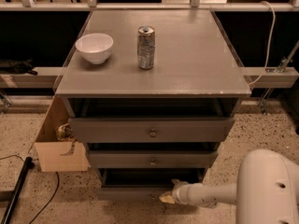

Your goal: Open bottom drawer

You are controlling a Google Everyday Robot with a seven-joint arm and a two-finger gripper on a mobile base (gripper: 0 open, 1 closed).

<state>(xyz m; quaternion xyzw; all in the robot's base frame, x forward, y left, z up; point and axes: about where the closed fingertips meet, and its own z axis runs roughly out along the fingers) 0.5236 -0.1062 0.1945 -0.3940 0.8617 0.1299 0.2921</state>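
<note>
The bottom drawer [126,193] is the lowest of three grey drawers in the cabinet. Its thin flat front stands a little forward, with a dark gap [149,176] above it. My gripper [167,198] is at the end of the white arm [205,194], which reaches in from the lower right. The gripper sits a little right of the middle of the bottom drawer's front and just right of the knob. The knob itself is visible.
The middle drawer [152,159] and top drawer [152,130] each show a small round knob. A white bowl [94,47] and a can [146,47] stand on the cabinet top [196,69]. A cardboard box [58,148] sits at the cabinet's left, and a black pole [16,190] lies on the floor.
</note>
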